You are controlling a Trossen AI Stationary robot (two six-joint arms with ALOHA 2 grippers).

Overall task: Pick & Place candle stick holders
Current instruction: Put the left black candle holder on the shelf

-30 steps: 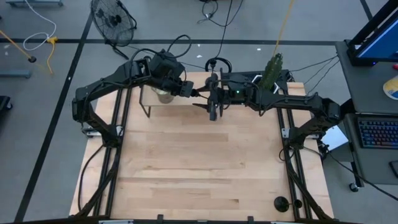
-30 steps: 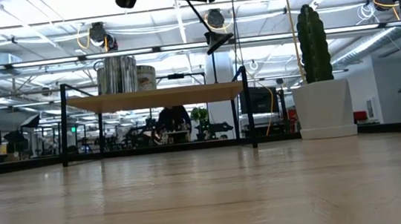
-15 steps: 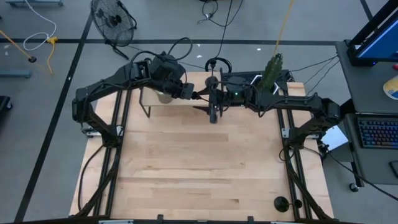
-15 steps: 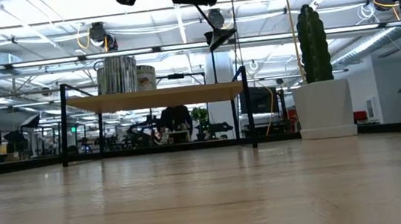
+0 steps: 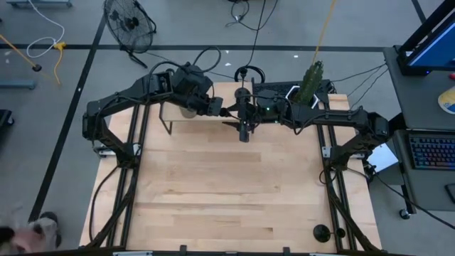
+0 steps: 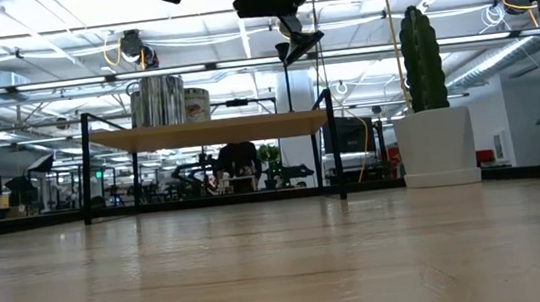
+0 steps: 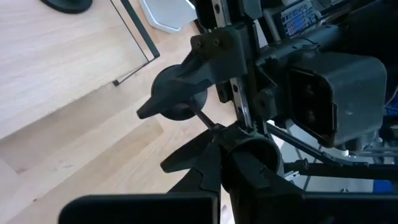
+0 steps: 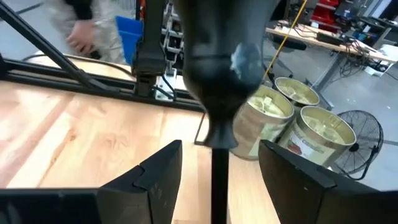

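A black candle stick holder [image 7: 180, 93] is held high above the table's far middle, tilted, with its round base toward my right gripper. Its thin stem [image 8: 217, 177] runs between my two grippers. My left gripper [image 5: 222, 110] is shut on its cup end. My right gripper [image 8: 217, 186] faces it from the table's right. It is open, with one finger on each side of the stem. A second candle stick holder [image 5: 321, 231] stands on its base near the table's near right corner. My left gripper pinches the holder's cup end [image 7: 249, 149] between its two fingers, coming from the table's left and slanting down. The holder juts out beyond the fingers. Its stem [image 7: 202, 118] points away toward the base, and all of it is lifted clear of the table.
A low black-framed wooden shelf [image 6: 208, 132] stands at the far edge with metal tins [image 6: 159, 100] on it. A cactus in a white pot [image 6: 429, 104] stands at the far right. A person [image 5: 28, 233] shows on the floor by the near left corner.
The held candle stick holder has turned a little between the grippers, and its base has swung slightly upward in the low view. Both arms have stayed about where they were. A person has come into the high view at the near left.
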